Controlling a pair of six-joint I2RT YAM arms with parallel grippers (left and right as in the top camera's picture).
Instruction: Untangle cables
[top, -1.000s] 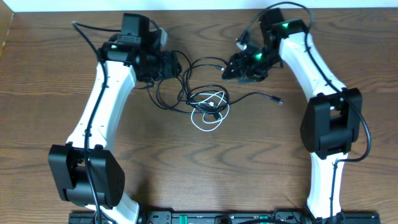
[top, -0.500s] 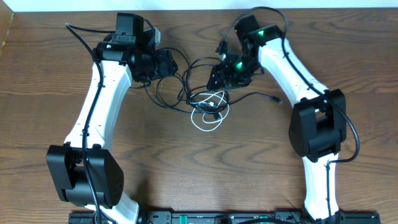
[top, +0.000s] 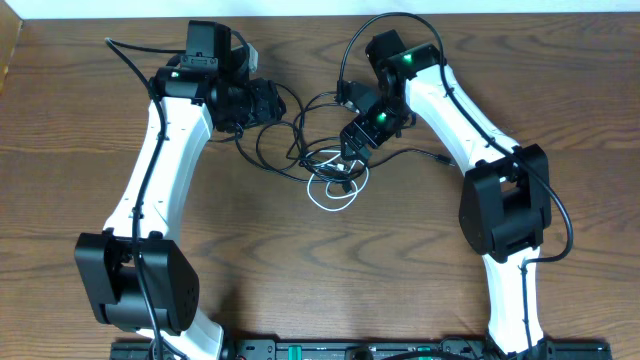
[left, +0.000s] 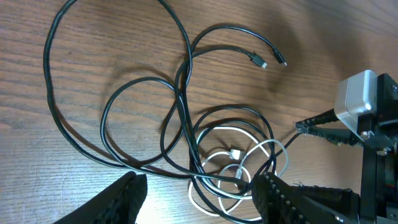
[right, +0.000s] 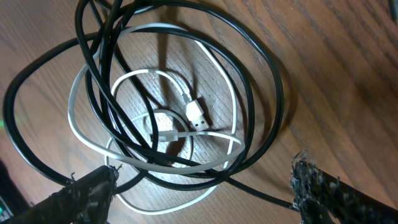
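On the counter (top: 300, 280), between the two arms, the tangle of cables (top: 335, 172) lies in one loose coil, and here is the change: the right arm (top: 450, 100), already near the coil, has moved a little left and down. Its right fingers (right: 87, 196) now hang straight over the coil, spread wide and empty, one to either side of the bundle. The left fingers (left: 121, 199) have hardly shifted in the last half second. They too stand spread with nothing in them, high over the black loops on the coil's left side. The cables themselves look unmoved, with the same loops and the same stray ends. My read is that the approach is done and a grasp on the coil comes next, with nothing separated yet. Now the count. There is one white cable (right: 196, 118), its plug lying in the middle of the coil and its loops threaded under and over the black ones. The black cables (right: 273, 106) are harder to number. Two black plug ends (left: 258, 61) lie close together in the left wrist view, and a loose end (top: 443, 160) trails off to the right of the coil in the overhead view. I make it at least two, though the loops overlap too much to be sure.
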